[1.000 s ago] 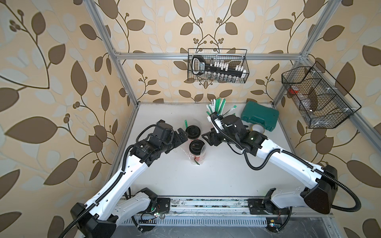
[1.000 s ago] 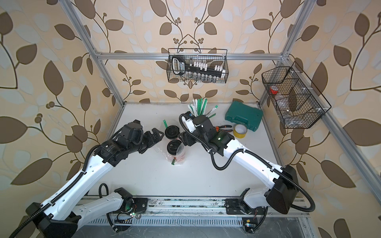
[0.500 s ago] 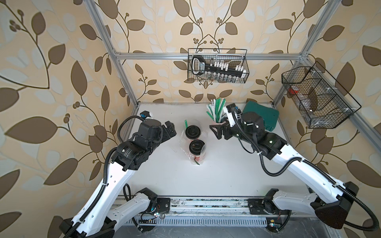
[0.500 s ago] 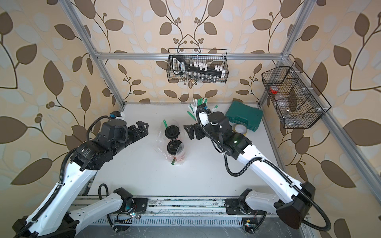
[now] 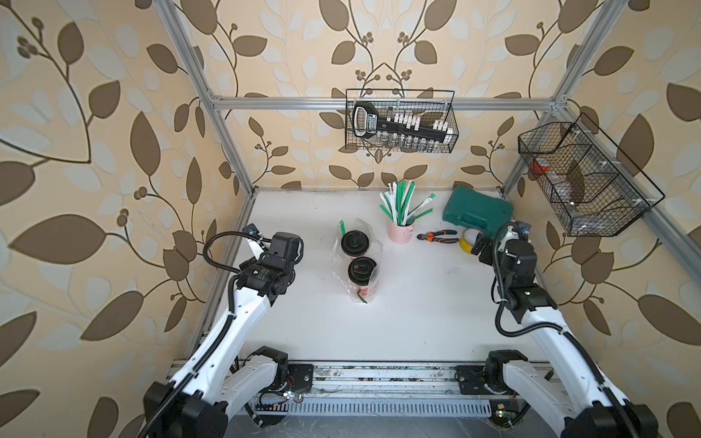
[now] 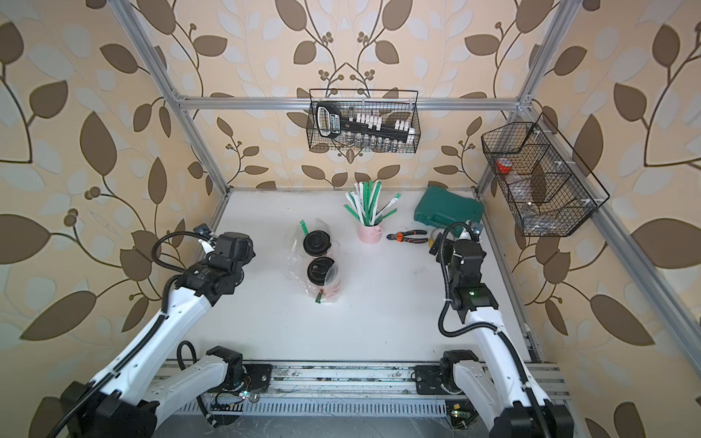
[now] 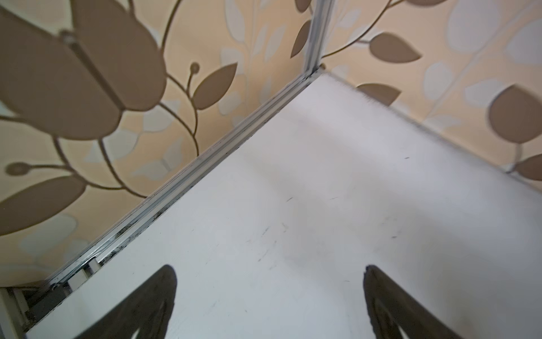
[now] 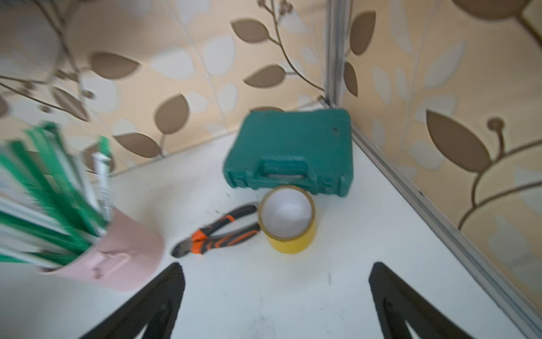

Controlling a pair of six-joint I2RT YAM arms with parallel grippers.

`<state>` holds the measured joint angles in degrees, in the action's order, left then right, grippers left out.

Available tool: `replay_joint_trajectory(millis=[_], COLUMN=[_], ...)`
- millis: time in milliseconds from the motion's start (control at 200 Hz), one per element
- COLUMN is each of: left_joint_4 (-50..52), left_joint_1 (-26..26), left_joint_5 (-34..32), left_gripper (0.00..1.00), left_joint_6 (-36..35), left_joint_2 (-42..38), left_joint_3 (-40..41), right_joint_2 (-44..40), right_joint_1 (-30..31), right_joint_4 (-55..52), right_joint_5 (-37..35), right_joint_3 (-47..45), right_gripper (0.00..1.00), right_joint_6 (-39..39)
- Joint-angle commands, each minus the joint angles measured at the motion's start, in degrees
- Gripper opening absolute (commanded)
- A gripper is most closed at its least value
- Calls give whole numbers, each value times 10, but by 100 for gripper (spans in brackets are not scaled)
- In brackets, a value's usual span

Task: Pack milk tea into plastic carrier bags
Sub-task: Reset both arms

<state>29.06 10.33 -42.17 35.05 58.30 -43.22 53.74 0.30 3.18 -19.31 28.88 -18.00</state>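
Two milk tea cups, red with black domed lids, stand close together mid-table in both top views, one farther back [image 5: 354, 242] [image 6: 315, 242] and one nearer [image 5: 361, 270] [image 6: 320, 269]. The crinkly transparent plastic carrier bag [image 5: 336, 255] [image 6: 294, 258] surrounds both cups, and a green straw [image 5: 343, 227] pokes out at its back. My left gripper [image 7: 269, 270] is open over bare table by the left rail, well left of the cups. My right gripper [image 8: 275, 268] is open near the right rail, facing the back right corner, far from the bag. Neither holds anything.
A pink cup of green-white straws [image 5: 400, 232] [image 8: 117, 258], orange-black pliers [image 5: 436, 236] [image 8: 217, 232], a yellow tape roll [image 5: 467, 242] [image 8: 289, 223] and a green hard case [image 5: 477, 210] [image 8: 290, 149] sit at the back right. Wire baskets hang on the back wall [image 5: 400, 121] and the right wall [image 5: 584, 178].
Both arms have drawn back from the cups, the left to the left rail and the right to the right side. The right gripper's jaws have spread wider. Bag and cups stay put.
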Motion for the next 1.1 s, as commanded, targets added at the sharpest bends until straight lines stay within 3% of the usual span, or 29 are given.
replay_joint_trajectory(millis=[0, 155, 245, 290, 325, 425, 485, 540, 610, 1095], left_joint_4=[-200, -361, -537, -525, -574, -712, -679, -681, -684, -693], left_joint_1=[-64, -89, -90, -92, -97, -104, -103, -103, -103, -101], left_joint_5=[11, 83, 159, 200, 227, 307, 354, 366, 365, 363], left_gripper=[99, 99, 99, 99, 99, 99, 99, 99, 99, 99], left_joint_6=[-82, -217, -272, -277, -277, -297, -319, -321, -323, -324], left_joint_2=[27, 136, 189, 190, 193, 237, 268, 270, 277, 269], left_joint_3=[75, 114, 170, 161, 173, 218, 194, 195, 193, 203], right_joint_2=[47, 141, 204, 237, 250, 342, 308, 331, 316, 322], right_joint_1=[-3, -3, -4, -2, 0, -2, -4, -7, -8, -7], right_joint_4=[181, 358, 494, 522, 520, 712, 622, 665, 622, 633], right_joint_5=[-33, -22, 20, 33, 45, 85, 86, 79, 76, 76], right_joint_3=[-72, -119, -153, -141, -135, -182, -168, -169, -162, -163], right_gripper=[100, 100, 99, 100, 99, 100, 100, 99, 100, 100], right_joint_6=[15, 59, 85, 107, 116, 139, 125, 126, 119, 123])
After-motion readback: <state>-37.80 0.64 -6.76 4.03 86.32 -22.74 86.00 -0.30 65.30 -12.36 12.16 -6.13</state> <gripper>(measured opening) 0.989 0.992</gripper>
